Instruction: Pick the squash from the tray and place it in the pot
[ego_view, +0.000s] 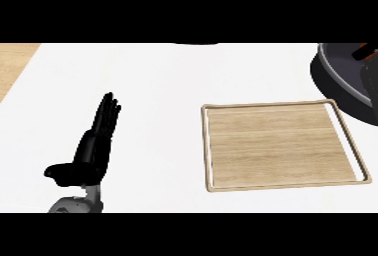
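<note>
White counter (162, 90): wooden tray (280, 150), pot (343, 75) beyond, left hand (92, 145) straight-fingered

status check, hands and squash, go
Left hand open, resting left of tray. Right hand partly in view over the pot. Tray bare, squash partly seen in the right hand. Pot at far right.

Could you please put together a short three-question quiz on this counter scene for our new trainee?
1. True or false: a squash lies on the square light wooden tray.
2. Which hand shows in the head view? A) left B) right C) both
3. Fill in: the dark grey round pot sits at the view's upper ____ corner.

Key:
1. False; the tray's board is bare.
2. C; the right hand shows only partly, at the right edge; the black left hand rests open, fingers straight, left of the tray on the white counter.
3. Right; the orange squash shows at its rim, partly cut off.
</note>
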